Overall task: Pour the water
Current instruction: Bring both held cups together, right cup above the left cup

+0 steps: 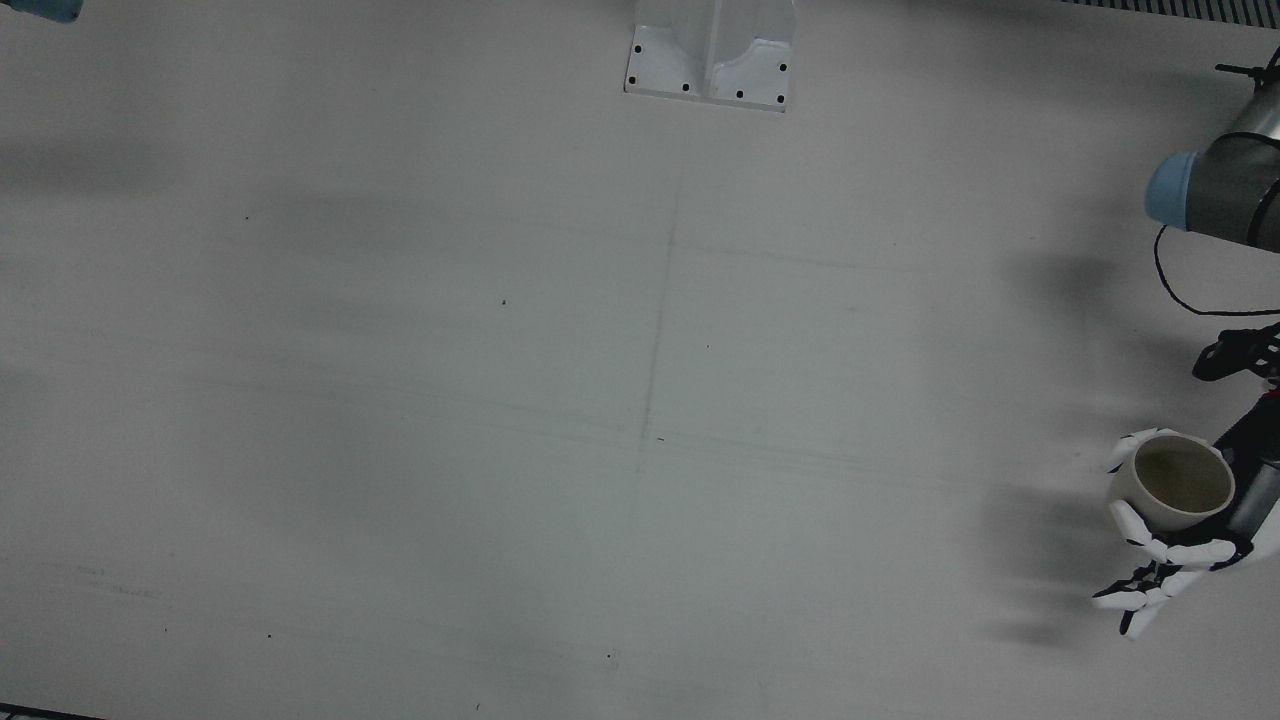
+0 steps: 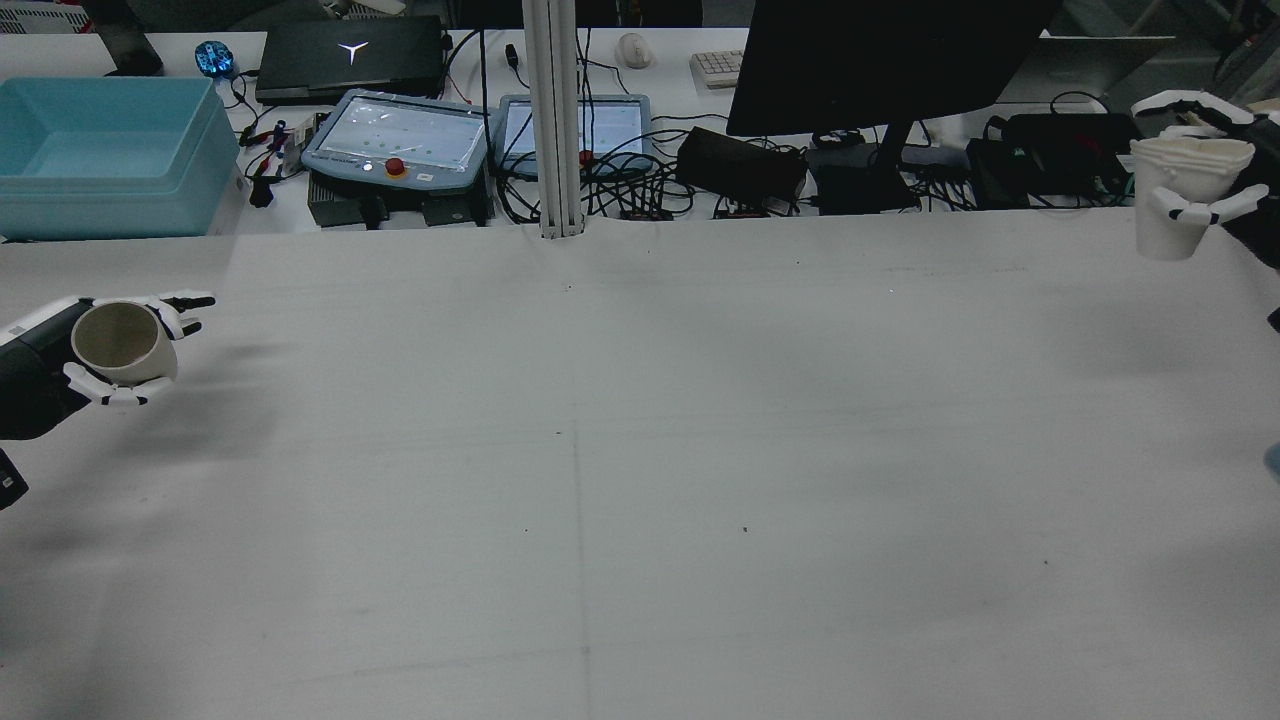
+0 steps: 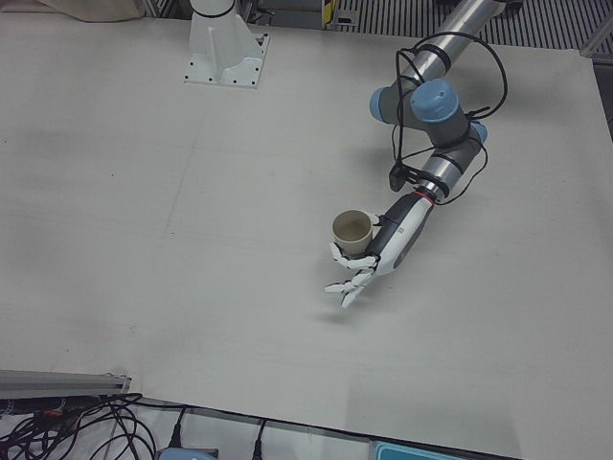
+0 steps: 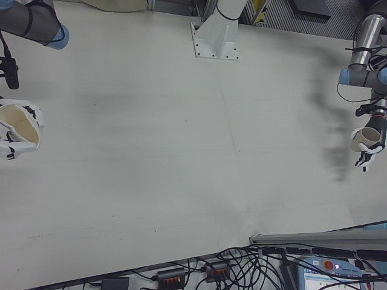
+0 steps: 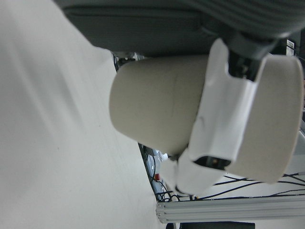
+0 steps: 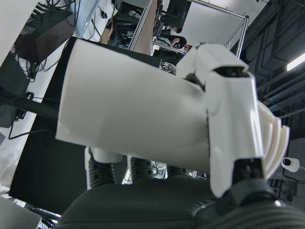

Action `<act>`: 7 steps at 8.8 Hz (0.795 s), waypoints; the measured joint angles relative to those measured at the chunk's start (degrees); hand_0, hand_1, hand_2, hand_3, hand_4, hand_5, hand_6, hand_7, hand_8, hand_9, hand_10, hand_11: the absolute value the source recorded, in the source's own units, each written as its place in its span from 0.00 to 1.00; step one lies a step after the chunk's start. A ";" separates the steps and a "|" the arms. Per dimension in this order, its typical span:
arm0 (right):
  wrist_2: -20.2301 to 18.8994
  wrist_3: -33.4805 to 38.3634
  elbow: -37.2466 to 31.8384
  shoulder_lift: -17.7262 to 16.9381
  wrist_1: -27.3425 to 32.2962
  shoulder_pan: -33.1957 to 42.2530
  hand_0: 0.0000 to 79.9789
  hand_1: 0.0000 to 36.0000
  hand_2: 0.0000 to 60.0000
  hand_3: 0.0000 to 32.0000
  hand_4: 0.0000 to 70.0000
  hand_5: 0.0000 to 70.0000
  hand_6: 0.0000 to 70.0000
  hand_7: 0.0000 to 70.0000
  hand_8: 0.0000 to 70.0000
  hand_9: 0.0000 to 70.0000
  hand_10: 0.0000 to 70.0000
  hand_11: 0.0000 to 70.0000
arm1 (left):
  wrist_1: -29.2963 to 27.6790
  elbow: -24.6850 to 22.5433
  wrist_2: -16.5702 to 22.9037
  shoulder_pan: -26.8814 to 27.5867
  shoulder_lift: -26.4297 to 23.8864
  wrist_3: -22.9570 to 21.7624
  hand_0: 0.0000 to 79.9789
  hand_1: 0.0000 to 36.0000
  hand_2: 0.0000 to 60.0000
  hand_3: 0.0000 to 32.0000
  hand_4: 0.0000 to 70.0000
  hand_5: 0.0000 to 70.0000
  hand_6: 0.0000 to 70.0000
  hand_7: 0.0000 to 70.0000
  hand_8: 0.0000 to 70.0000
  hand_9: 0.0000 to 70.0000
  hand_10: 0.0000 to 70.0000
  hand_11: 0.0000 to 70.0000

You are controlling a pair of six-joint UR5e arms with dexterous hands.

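Note:
My left hand (image 2: 50, 375) is shut on a beige cup (image 2: 120, 342) and holds it above the table at the far left of the rear view, the mouth tilted up. The cup shows from above in the front view (image 1: 1180, 485) and looks empty; it also shows in the left-front view (image 3: 352, 230) and the left hand view (image 5: 157, 105). My right hand (image 2: 1205, 205) is shut on a white ribbed paper cup (image 2: 1180, 180), held upright and high at the far right. That cup also shows in the right-front view (image 4: 18, 127) and the right hand view (image 6: 128, 119). The two cups are far apart.
The white table (image 2: 640, 450) lies bare between the hands. An arm pedestal (image 1: 712, 55) stands at the robot's side. Beyond the far edge are a blue bin (image 2: 100, 155), teach pendants (image 2: 400, 135), a monitor (image 2: 880, 60) and cables.

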 measured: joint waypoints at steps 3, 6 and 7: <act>-0.69 -0.68 11.26 10.10 -22.35 -0.06 1.00 1.00 1.00 0.01 0.77 0.44 1.00 1.00 0.87 1.00 0.76 1.00 | 12.10 -2.81 0.04 8.66 -9.60 0.50 1.00 1.00 1.00 0.00 1.00 1.00 0.21 0.29 0.08 0.07 0.10 0.20; -3.72 -5.54 14.92 25.48 -40.15 -1.12 1.00 1.00 1.00 0.00 1.00 0.45 1.00 1.00 0.92 1.00 0.78 1.00 | 24.21 -2.46 -0.09 16.38 -23.56 3.51 1.00 1.00 1.00 0.00 1.00 1.00 0.23 0.30 0.09 0.07 0.10 0.20; -4.36 -7.31 14.79 30.19 -44.20 -2.80 1.00 1.00 1.00 0.00 1.00 0.45 1.00 1.00 0.93 1.00 0.77 1.00 | 27.58 -2.14 -0.04 17.25 -27.74 4.05 1.00 1.00 1.00 0.00 1.00 1.00 0.24 0.31 0.09 0.07 0.10 0.19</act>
